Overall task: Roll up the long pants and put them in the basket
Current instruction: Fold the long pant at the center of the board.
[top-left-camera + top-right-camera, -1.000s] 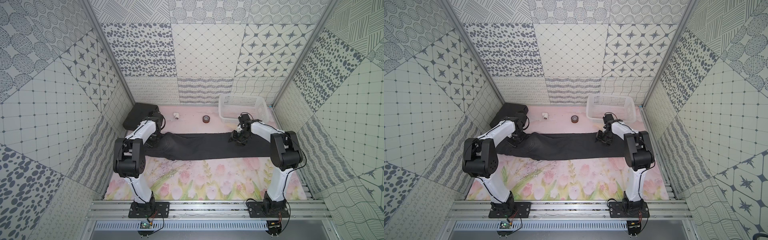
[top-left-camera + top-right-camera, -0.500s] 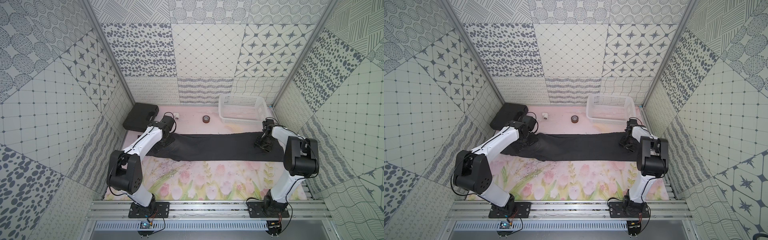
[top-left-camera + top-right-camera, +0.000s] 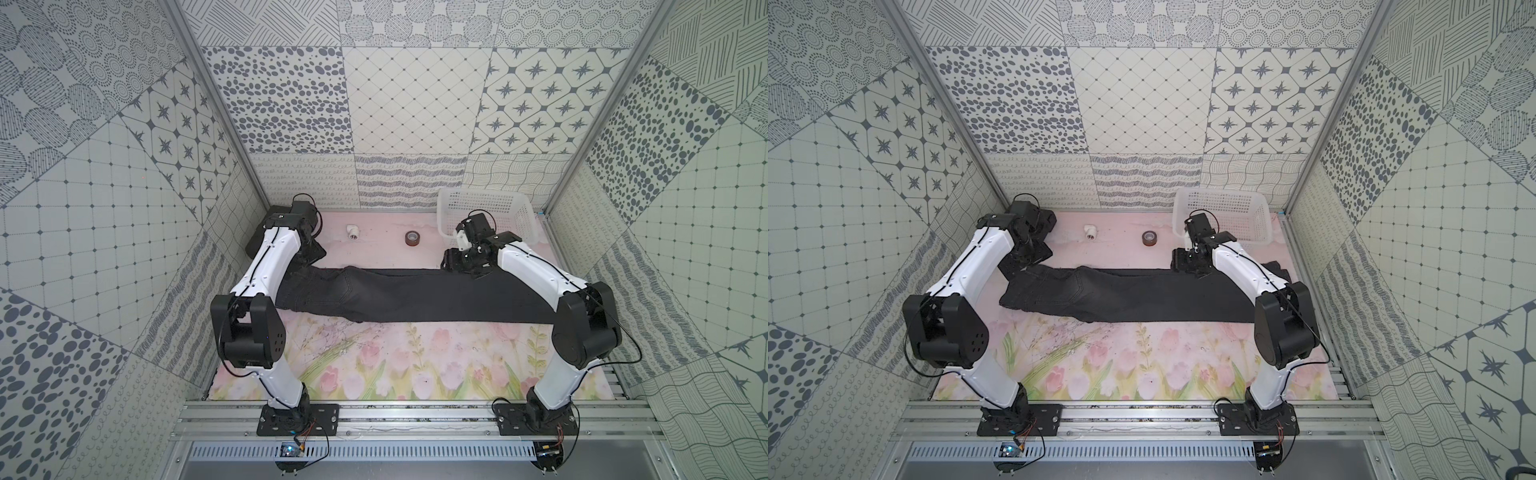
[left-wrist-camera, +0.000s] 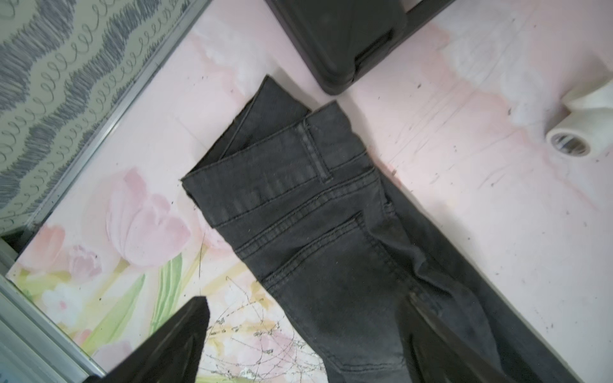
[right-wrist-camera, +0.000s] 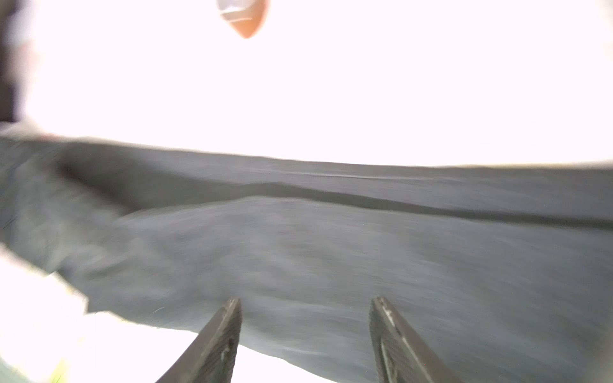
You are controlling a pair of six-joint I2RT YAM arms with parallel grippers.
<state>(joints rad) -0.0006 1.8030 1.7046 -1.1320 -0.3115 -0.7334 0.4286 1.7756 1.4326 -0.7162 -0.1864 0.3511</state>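
Across the middle of the bench (image 3: 374,374) you've got the long pants (image 3: 395,295) laid out flat and stretched side to side, same story in both top views (image 3: 1142,297). The waistband end sits on your left arm's side. The leg ends run off under your right arm, and nothing is rolled up yet.

Your left fingers (image 3: 309,255) hover over the waistband end. The left wrist view shows the left fingers (image 4: 185,335) spread wide with nothing between them, just the back pocket and belt loop of the long pants (image 4: 331,248) below. One corner of the waistband is folded over and lies just beside the black case (image 4: 341,33), not quite touching it.

Your right fingers (image 3: 451,262) are at the far edge of the legs, near the white basket (image 3: 486,205). Seen from the right wrist, the right fingers (image 5: 219,341) stand apart with an empty gap, holding nothing, and the blurry fabric (image 5: 331,248) is right beyond them. I can't tell if the tips touch the cloth.

Behind the pants, a white pipe fitting (image 3: 353,232) and a brown tape roll (image 3: 412,238) sit well apart from each other.
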